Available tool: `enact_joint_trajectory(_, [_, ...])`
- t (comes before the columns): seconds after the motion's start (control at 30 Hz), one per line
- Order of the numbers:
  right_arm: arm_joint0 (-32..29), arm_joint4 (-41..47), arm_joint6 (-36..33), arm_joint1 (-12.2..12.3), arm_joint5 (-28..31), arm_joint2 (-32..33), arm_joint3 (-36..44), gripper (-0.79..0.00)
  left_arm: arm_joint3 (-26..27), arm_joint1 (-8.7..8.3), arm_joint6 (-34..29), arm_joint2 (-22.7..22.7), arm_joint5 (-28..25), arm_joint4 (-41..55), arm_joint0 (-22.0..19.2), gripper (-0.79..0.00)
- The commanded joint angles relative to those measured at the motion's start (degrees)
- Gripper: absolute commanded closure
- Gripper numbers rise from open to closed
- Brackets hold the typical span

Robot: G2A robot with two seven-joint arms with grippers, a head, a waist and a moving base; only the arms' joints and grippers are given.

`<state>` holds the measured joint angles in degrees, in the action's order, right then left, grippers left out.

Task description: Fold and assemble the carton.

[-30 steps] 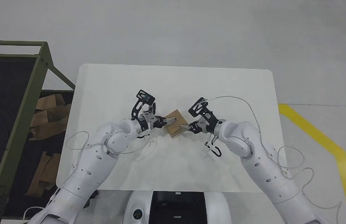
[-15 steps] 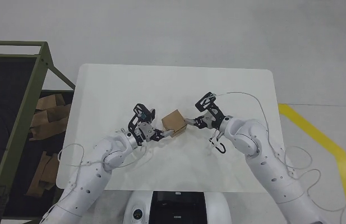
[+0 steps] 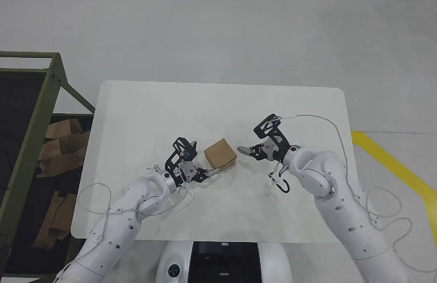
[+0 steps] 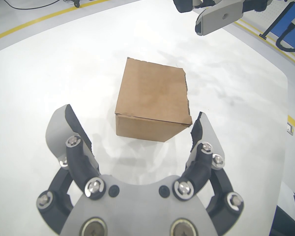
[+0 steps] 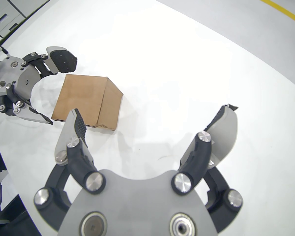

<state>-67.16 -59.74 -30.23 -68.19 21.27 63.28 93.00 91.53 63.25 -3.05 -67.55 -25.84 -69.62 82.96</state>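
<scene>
**Carton closed on the counter, both hands spread beside it**

The carton (image 3: 220,153) sits on the white counter (image 3: 133,113) as a shut brown box. Its top face is flat and closed, and one upper edge is ragged. It rests on its base, turned a little askew to the counter's edges.

The left hand (image 3: 204,172) is low at the carton's corner on the robot's side, with its fingers spread wide. In the left wrist view one fingertip (image 4: 196,126) lies right at that corner, and the other is off to the side of the carton. Whether the near fingertip touches the cardboard cannot be told. The box is not pinched.

The right hand (image 3: 243,151) is just beside the carton's opposite side. Its fingers are also spread and hold nothing. The top view shows a narrow strip of bare counter between its tips and the cardboard.

A thin pale cable (image 3: 310,119) loops from the right wrist, away from the carton. Beyond the counter's edge on the left hand's side of the carton stands a green metal frame (image 3: 57,74) with flat cardboard pieces (image 3: 62,141) lying inside. On the floor far to the carton's other side runs a yellow line (image 3: 395,164).
</scene>
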Motion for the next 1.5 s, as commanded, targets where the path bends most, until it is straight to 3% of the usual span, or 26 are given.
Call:
enact_joint_trajectory(0.0, [-0.15,0.07,0.02,0.03,-0.03,0.13,0.09,-0.785,0.0,0.0,0.02,0.01,-0.03,0.01,0.0,-0.785])
enact_joint_trajectory(0.2, [0.22,0.22,-0.25,-0.08,0.0,-0.43,-0.13,-0.785,-0.12,0.0,-0.36,0.16,0.33,-0.78,-0.05,-0.785])
enact_joint_trajectory(0.63, [0.46,0.18,-0.12,-0.12,0.15,-0.69,-0.83,-0.785,-6.23,0.4,9.35,2.84,-4.5,-5.81,-3.31,-0.785])
enact_joint_trajectory(0.93, [0.47,0.23,-0.19,-0.11,0.17,-0.64,-0.8,-0.785,-11.3,1.28,14.19,5.76,-3.31,-8.1,-6.18,-0.785])
enact_joint_trajectory(1.47, [1.06,0.35,-0.45,-0.2,0.47,-1.14,-1.28,-0.785,-15.38,2.72,15.83,8.95,-0.52,-8.22,-9.06,-0.785])
